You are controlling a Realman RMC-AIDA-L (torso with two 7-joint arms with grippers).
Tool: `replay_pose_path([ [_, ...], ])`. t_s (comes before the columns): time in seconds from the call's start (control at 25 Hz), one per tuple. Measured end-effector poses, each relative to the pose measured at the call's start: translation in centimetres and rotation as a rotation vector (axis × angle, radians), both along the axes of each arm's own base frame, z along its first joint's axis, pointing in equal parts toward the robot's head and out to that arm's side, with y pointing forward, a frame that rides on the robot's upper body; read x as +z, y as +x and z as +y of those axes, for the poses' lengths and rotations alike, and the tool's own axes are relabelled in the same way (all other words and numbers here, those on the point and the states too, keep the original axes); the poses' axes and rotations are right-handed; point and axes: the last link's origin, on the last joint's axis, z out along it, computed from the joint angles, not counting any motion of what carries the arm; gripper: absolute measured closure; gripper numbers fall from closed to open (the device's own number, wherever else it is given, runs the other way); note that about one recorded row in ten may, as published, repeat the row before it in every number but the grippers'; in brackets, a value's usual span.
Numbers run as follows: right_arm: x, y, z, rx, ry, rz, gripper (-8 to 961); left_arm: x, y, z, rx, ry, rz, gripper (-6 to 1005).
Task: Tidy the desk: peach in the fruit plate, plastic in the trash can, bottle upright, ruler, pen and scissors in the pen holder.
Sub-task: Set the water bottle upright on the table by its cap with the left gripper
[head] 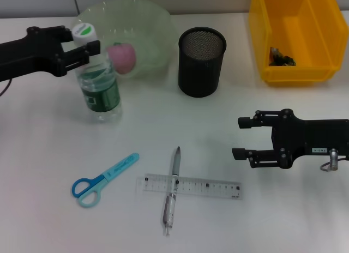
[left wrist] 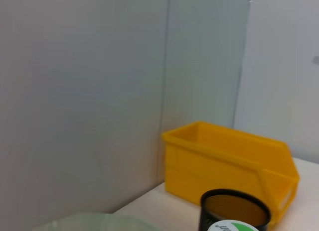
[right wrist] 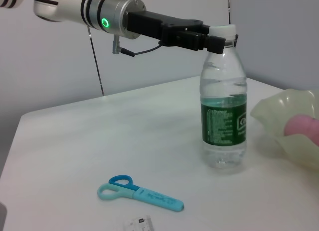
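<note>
1. The bottle [head: 100,89] is held upright a little over the desk [head: 229,220], just in front of the fruit plate [head: 147,24]. The left gripper [head: 82,44] sits at its neck, with one finger on each side just under the white and green cap [head: 83,30].
2. The right wrist view shows the same thing from the side: the dark fingers [right wrist: 197,38] close around the neck and the bottle hangs upright from them. I judge the jaws narrow and holding the bottle.
3. The peach [head: 122,56] lies in the fruit plate, so that step looks done. Something dark lies in the yellow bin [head: 289,73], but I cannot tell what it is.
4. The step in hand looks like the bottle one, near its end: the bottle is up and has still to be moved left, set down and released.
5. The next move calls for the left fingers to stay closed and move further left, without tipping the tall bottle.
6. The right gripper [head: 244,138] hovers wide open over the desk, near the ruler [head: 207,186], and holds nothing.
7. Three things are still out: the blue scissors [head: 103,179], the ruler, and the pen [head: 172,193], which lies across the ruler.
8. They go into the black mesh pen holder [head: 201,61], which stands between the plate and the bin. The pen on top looks the easiest first pick.
</note>
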Motion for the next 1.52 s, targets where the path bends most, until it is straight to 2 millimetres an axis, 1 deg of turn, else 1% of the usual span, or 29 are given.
replay_pose_path([
  [0.4,-0.1,0.0,0.0,-0.003,0.0,0.0,225,1.2,-1.6,0.0,0.056,0.076,0.002,550],
  [0.56,-0.1,-0.1,0.0,-0.004,-0.002,0.002,225,1.2,-2.0,0.0,0.067,0.102,0.003,550],
  [0.68,-0.2,-0.1,0.0,-0.005,-0.003,0.004,225,0.9,-2.2,0.1,0.074,0.11,0.007,549],
  [1.0,-0.2,-0.1,0.0,-0.013,-0.006,0.008,225,0.6,-2.2,0.3,0.075,0.118,0.014,549],
  [1.52,-0.2,-0.2,0.0,-0.016,-0.007,0.008,226,0.7,-2.3,0.3,0.073,0.12,0.019,548],
])
